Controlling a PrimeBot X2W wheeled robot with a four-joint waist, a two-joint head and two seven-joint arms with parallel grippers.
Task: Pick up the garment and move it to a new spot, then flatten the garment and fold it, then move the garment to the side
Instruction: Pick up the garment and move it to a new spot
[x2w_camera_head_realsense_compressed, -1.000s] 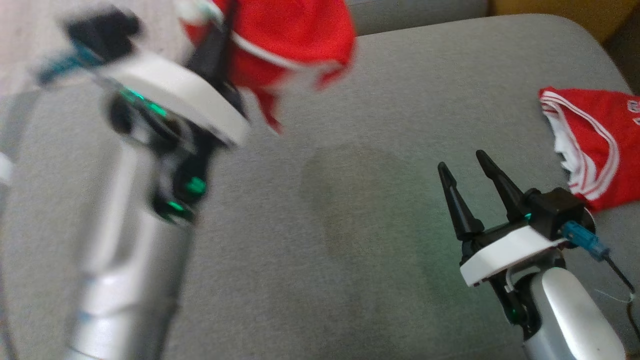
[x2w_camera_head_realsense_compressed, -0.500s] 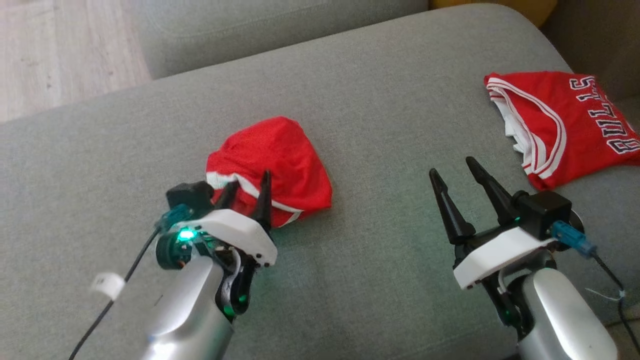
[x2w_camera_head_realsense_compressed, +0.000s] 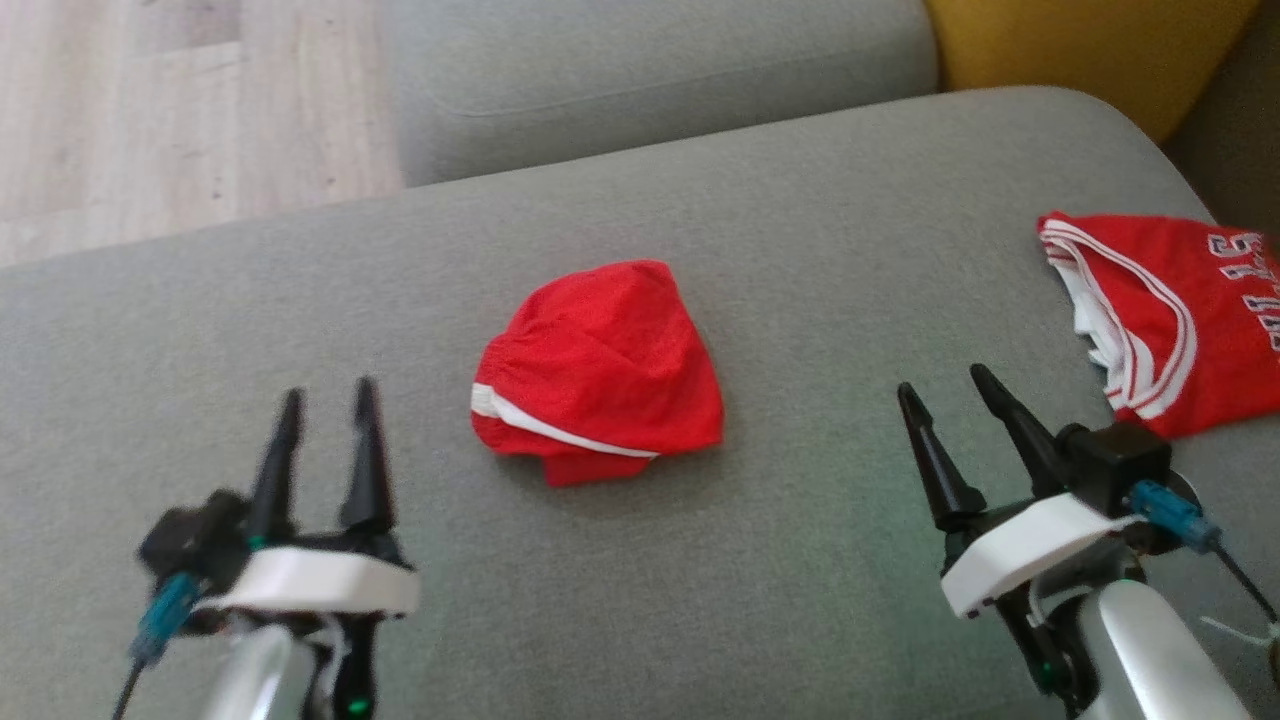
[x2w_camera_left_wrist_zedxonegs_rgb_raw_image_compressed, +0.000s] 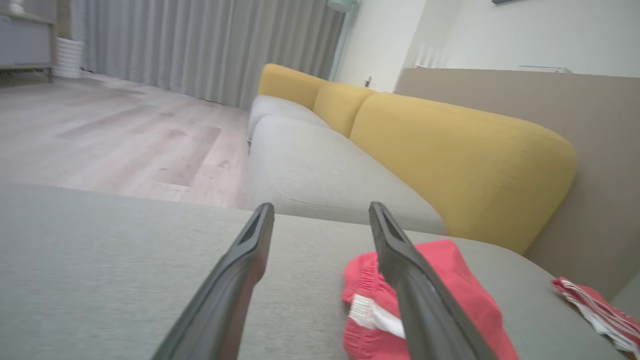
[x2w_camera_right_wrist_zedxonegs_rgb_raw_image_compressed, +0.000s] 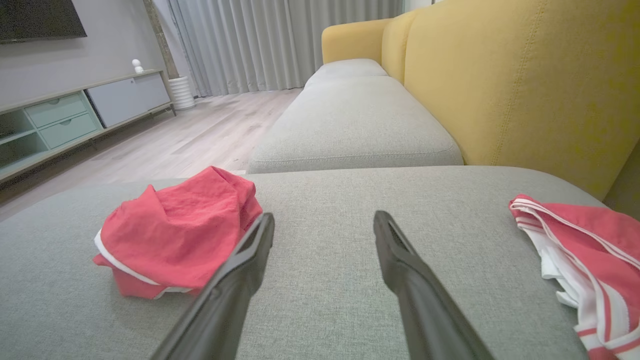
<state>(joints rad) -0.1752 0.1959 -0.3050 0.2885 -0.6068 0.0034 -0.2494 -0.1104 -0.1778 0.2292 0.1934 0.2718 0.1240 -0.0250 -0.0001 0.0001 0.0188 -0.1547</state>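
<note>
The garment (x2w_camera_head_realsense_compressed: 600, 370) is a crumpled red piece with a white stripe, lying in a heap in the middle of the grey sofa seat (x2w_camera_head_realsense_compressed: 800, 200). My left gripper (x2w_camera_head_realsense_compressed: 328, 392) hovers open and holds nothing, to the garment's lower left and apart from it. In the left wrist view the garment (x2w_camera_left_wrist_zedxonegs_rgb_raw_image_compressed: 465, 290) lies partly behind the right finger of that gripper (x2w_camera_left_wrist_zedxonegs_rgb_raw_image_compressed: 320, 205). My right gripper (x2w_camera_head_realsense_compressed: 942, 382) is open and holds nothing, to the garment's right. From the right wrist, the garment (x2w_camera_right_wrist_zedxonegs_rgb_raw_image_compressed: 180, 230) sits left of the open gripper (x2w_camera_right_wrist_zedxonegs_rgb_raw_image_compressed: 322, 215).
A red and white jersey (x2w_camera_head_realsense_compressed: 1170, 310) with lettering lies at the seat's right end, near my right gripper, and appears again as the jersey (x2w_camera_right_wrist_zedxonegs_rgb_raw_image_compressed: 590, 250). A yellow back cushion (x2w_camera_head_realsense_compressed: 1080, 40) stands behind. Wooden floor (x2w_camera_head_realsense_compressed: 150, 100) lies beyond the left edge.
My left gripper has let go of the garment, opened, and drawn back to the lower left. The garment now rests on the seat. The head camera has shifted.
</note>
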